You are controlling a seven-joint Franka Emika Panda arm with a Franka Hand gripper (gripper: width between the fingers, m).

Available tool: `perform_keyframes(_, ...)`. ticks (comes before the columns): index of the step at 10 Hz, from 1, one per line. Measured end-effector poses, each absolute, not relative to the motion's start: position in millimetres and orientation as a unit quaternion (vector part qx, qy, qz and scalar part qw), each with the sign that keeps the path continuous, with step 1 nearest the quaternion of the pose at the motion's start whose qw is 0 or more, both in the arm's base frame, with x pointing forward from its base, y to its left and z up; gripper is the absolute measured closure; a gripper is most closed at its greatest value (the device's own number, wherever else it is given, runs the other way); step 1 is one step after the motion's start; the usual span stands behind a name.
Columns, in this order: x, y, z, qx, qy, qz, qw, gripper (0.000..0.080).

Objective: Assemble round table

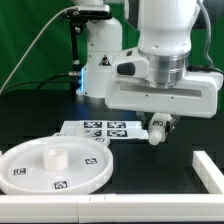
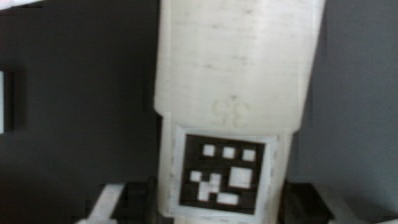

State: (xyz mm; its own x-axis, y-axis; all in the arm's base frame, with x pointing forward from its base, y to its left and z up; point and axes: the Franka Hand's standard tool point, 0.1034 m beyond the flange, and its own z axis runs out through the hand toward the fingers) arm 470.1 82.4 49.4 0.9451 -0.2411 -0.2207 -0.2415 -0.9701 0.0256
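The round tabletop (image 1: 55,163), a large white disc with a raised rim, a central hub and square tags, lies flat on the black table at the exterior view's lower left. My gripper (image 1: 158,133) hangs to the disc's right, above the table, shut on the white cylindrical leg (image 1: 157,128). In the wrist view the leg (image 2: 231,70) fills the middle, its black-and-white tag facing the camera, gripped between the two fingers (image 2: 118,200) of my gripper (image 2: 214,206). The small base piece is out of view.
The marker board (image 1: 100,127) lies flat on the table behind the disc, just to the exterior view's left of the gripper. A white rail (image 1: 207,168) runs along the right and front edge. The arm's base (image 1: 100,60) stands at the back.
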Motion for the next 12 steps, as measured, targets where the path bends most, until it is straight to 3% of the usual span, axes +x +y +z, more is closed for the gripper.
perform_keyframes(2,468,83,45.7,-0.989,0.105,0.108,0.002,0.0489)
perform_keyframes(6,443,78,19.9,-0.994,0.048,0.099,0.005,0.0489)
perform_keyframes(11,447,78,20.0,-0.995,0.049,0.089,0.006,0.0476)
perform_keyframes(12,447,77,21.9,-0.995,0.045,0.093,0.007,0.0301)
